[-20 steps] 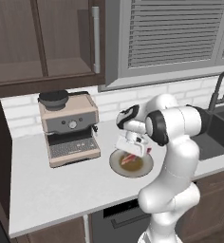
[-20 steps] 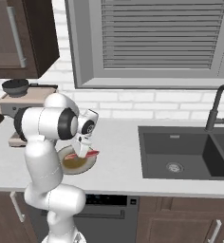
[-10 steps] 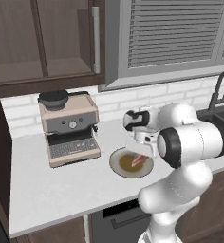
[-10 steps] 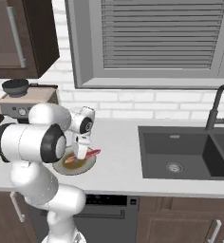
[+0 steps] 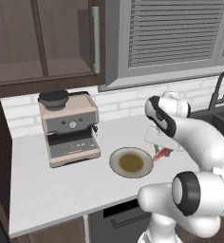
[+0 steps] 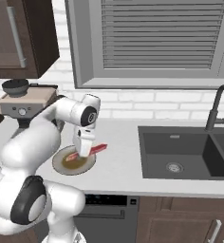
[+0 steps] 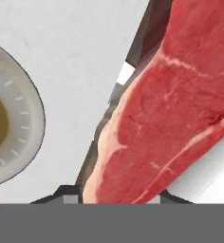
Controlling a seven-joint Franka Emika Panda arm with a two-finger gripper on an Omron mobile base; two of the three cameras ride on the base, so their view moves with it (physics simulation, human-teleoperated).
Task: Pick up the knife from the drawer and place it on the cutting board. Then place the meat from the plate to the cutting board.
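- The white Franka arm is seen bent over the grey-white counter, with its upper links rising from the base and its forearm folded back, so that the hand is pointed steeply downward.
- The gripper is held just above the counter, at the sink-side edge of the plate, in the right base view.
- In the left base view the white gripper is in plain view beyond the forearm, and its grey fingers are made out at the meat there.
- The meat is held between the two fingers: in the hand view the red-pink marbled slab is seen rising from between the dark finger tips, so the jaws are narrowed onto it.
- The meat's long axis is laid roughly level and along the counter: in the right base view the meat is seen sticking out from the hand toward the sink, with a shorter end showing on the plate side.
- In the left base view the meat is seen as a small red strip just beside the plate, over bare counter.
- Whether the meat is touching the counter or is lifted clear of it cannot be told for certain, though a dark shadow is seen beneath it in the hand view.
- The plate is seen at the left of the hand view, apart from the meat.
- An espresso machine is stood on the counter well to the plate's far side, away from the sink.
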